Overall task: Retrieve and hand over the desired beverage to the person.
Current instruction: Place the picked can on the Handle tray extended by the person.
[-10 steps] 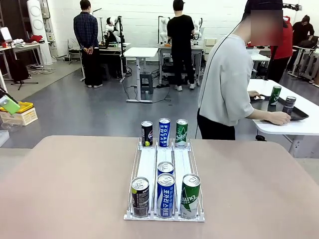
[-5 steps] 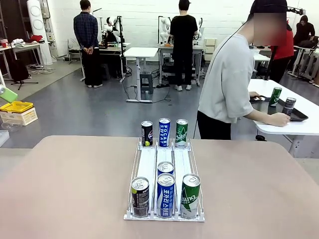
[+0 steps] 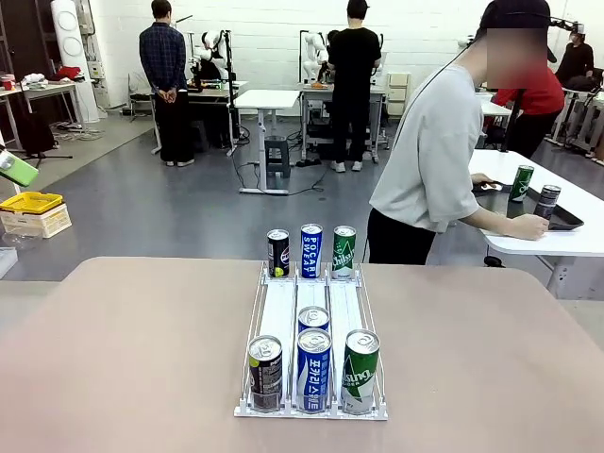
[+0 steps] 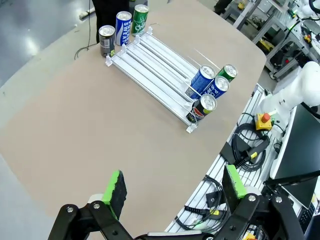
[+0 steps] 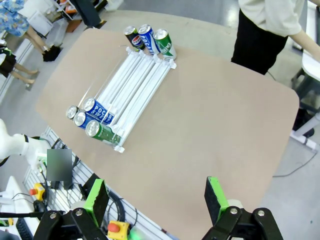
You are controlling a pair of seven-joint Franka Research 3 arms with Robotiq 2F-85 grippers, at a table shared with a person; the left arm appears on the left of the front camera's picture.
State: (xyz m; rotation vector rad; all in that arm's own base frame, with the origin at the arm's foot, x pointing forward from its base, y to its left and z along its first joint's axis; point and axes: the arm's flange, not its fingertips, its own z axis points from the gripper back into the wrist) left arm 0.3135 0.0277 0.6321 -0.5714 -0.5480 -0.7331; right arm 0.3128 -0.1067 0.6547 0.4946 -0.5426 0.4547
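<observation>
A white wire can rack [image 3: 283, 311] with three lanes sits in the middle of the brown table [image 3: 123, 359]. Four cans stand at its near end: a dark can [image 3: 265, 373], two blue cans [image 3: 314, 368] one behind the other, and a green can [image 3: 360, 370]. Three more stand at the far end: a black can [image 3: 277, 253], a blue one [image 3: 310, 250] and a green one [image 3: 343, 251].

The person in the grey sweatshirt [image 3: 429, 160] is at the upper right of the front view, turned to a side table. No drink has been picked yet.

The left gripper [image 4: 175, 192] is spread wide and empty, high over the table. The rack lies ahead of it, toward the top of its view. The right gripper [image 5: 157, 200] is spread wide and empty too, with the rack at its upper left. All the cans stand upright. The rack's lanes run from the robot toward the person. Both arms look about equally far away.
</observation>
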